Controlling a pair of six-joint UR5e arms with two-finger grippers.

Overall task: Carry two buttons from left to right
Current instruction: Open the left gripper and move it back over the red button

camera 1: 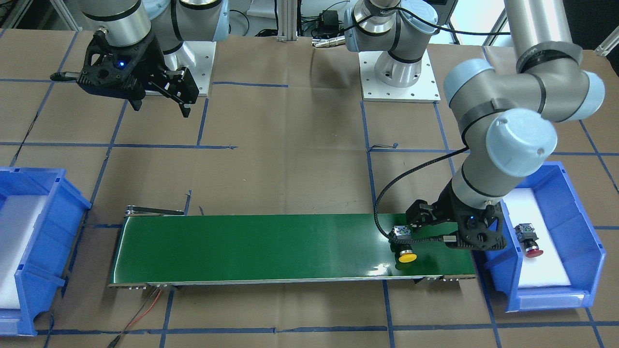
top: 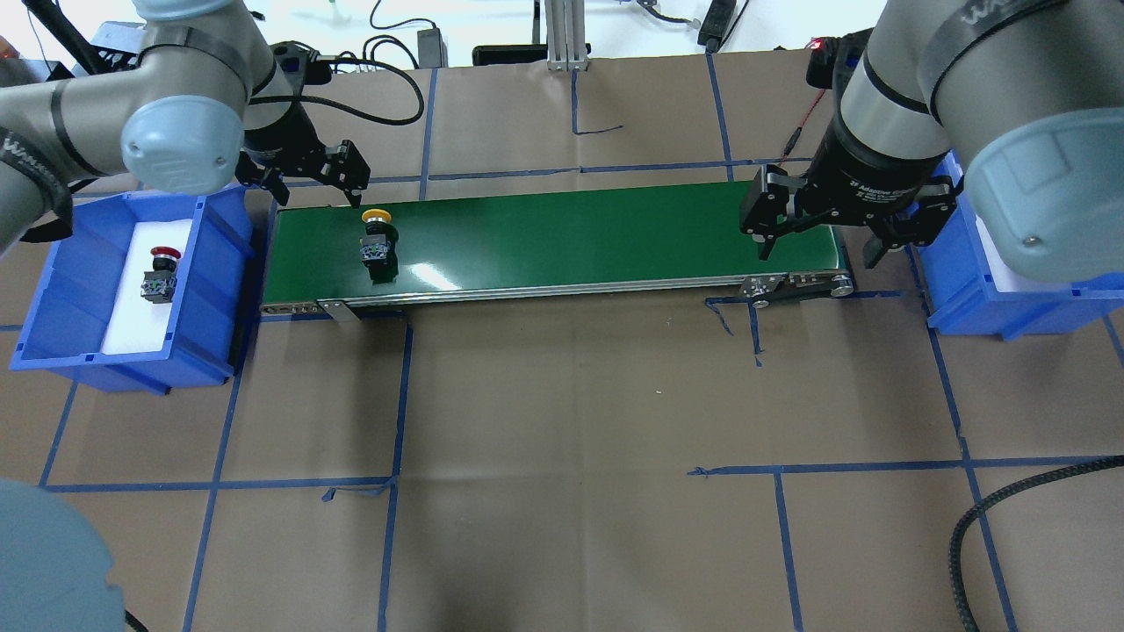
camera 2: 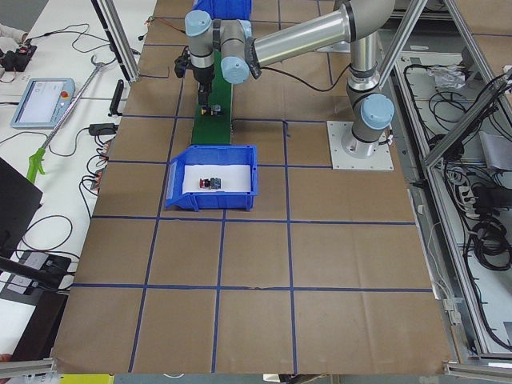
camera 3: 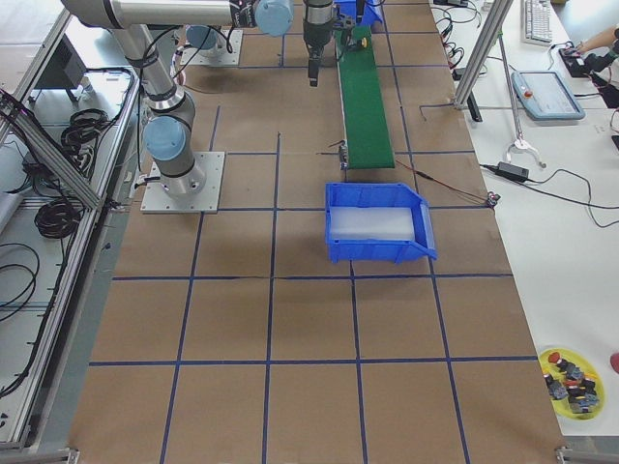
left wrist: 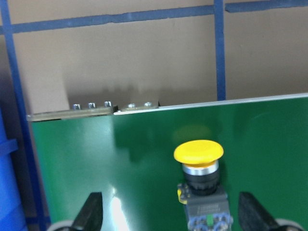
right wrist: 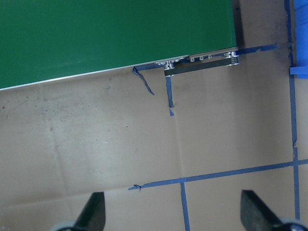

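Observation:
The yellow button lies on its side at the left end of the green belt. It also shows in the front view and the left wrist view. My left gripper is open and hangs just above and behind it, touching nothing; its fingers show on either side of the button in the wrist view. The red button lies on white foam in the left blue bin. My right gripper is open and empty over the paper in front of the belt's right end, and its wrist view shows brown paper.
The right blue bin with white foam stands past the belt's right end, partly hidden by my right arm in the top view. Brown paper with blue tape lines covers the table. A yellow dish of spare parts sits on a side table.

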